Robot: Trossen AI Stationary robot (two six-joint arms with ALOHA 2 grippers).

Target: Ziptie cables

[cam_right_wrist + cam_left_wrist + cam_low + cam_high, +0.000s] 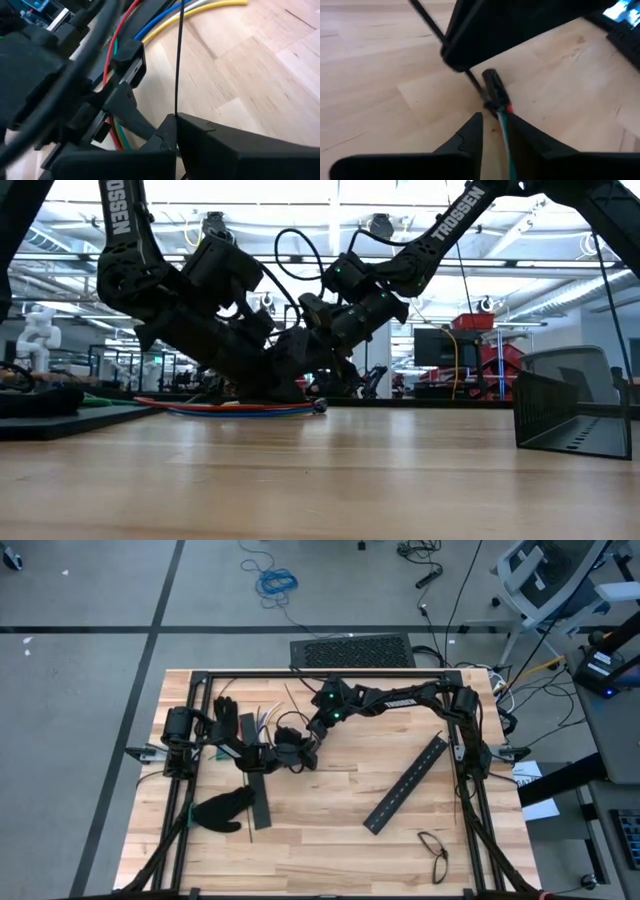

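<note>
The cables (165,17), red, green, blue, white and yellow wires, lie on the table left of its middle (262,720). My left gripper (496,120) is low over them and slightly open. A few wires (506,135) run between its fingers; whether the fingers touch them I cannot tell. A black ziptie head (493,86) sits on the bundle just past those fingertips, and its strap (427,22) runs away from it. My right gripper (174,121) reaches in from the far right, close against the left one (287,755), and is shut on the ziptie strap. My right gripper pinches the thin ziptie strap (177,107) between its two fingers, at their free ends. The fingers slant down from the table's far right and lie across the strap. The strap runs straight and taut away from the fingertips, above the wood.
A black slotted bar (405,783) lies slanted right of centre, and a plain flat bar near the left beside a black glove (222,810). A second glove (226,715) lies at the far left. Eyeglasses (432,855) sit near the front right.
</note>
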